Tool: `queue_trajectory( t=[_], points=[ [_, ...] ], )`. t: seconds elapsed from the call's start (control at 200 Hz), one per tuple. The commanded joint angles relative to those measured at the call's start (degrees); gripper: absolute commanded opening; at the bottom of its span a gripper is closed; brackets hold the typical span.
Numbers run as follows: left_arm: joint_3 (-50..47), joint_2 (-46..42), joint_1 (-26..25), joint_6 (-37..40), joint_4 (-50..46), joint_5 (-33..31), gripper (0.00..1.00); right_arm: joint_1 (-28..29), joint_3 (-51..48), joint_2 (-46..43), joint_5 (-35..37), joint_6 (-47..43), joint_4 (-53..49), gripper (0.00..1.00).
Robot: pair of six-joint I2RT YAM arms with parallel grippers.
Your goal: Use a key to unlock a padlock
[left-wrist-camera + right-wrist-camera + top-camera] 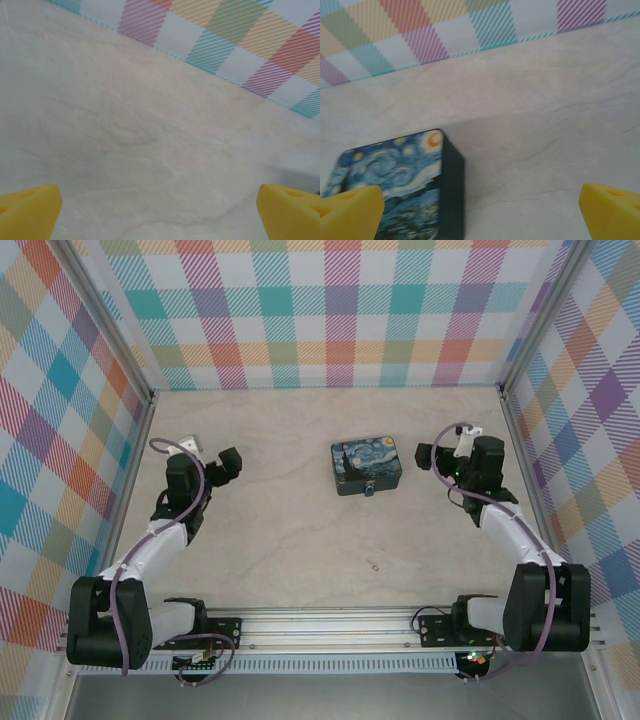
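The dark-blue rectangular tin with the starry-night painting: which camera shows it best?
The top external view: the whole tin lies in sight, mid-table. The right wrist view catches much of the tin up close, but cropped. The left wrist camera faces tabletop and checked wall.

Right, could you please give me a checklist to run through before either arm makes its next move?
1. The left claw is open and empty: ok.
2. The right claw is open and empty: ok.
3. The key lies free on the table, apart from both claws: ok.
4. The padlock sits unobstructed at the near edge of the painted tin: ok.
5. How the padlock is turned, and whether it is locked: cannot tell.
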Motion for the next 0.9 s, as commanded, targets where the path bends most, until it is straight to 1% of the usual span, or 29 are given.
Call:
queue_trajectory(
  t=[0.0,0.08,0.13,0.18,0.295,0.4,0.495,0.68,0.8,0.9],
  points=[
    [1.8,1.7,0.0,-13.2,-7.0,10.5,1.00,-0.3,1.6,1.3,-11.2,10.0,-9.0,1.00],
    [3.1,4.9,-2.5,-16.3,-4.5,16.5,1.00,0.2,2.5,4.5,-15.6,14.3,-7.3,1.00],
    [5.1,7.6,-5.2,-16.9,-4.4,18.3,1.00,0.8,3.9,7.3,-17.6,15.5,-7.1,1.00],
    [7.0,10.2,-8.1,-17.1,-4.1,19.5,1.00,1.7,5.6,10.0,-18.0,15.5,-7.8,1.00],
    [11.7,16.3,-14.5,-18.0,-3.5,20.2,1.00,3.2,8.2,14.9,-16.6,15.4,-7.4,1.00],
    [15.2,21.7,-18.8,-18.9,-1.8,19.9,1.00,3.3,10.3,18.8,-15.9,15.1,-6.7,1.00],
    [18.7,27.1,-20.9,-20.2,-0.2,20.7,0.99,3.4,12.8,22.5,-17.0,14.4,-7.0,1.00],
    [27.0,36.1,-24.1,-20.6,-0.8,22.1,0.97,4.3,18.0,28.1,-19.2,12.3,-8.6,1.00],
    [31.6,40.9,-25.2,-20.8,-1.1,22.7,0.97,5.3,20.6,30.6,-20.3,11.0,-9.5,1.00],
    [35.8,45.0,-25.9,-21.4,-1.5,24.8,0.97,6.1,22.2,32.3,-20.8,10.3,-10.5,1.00]
  ],
)
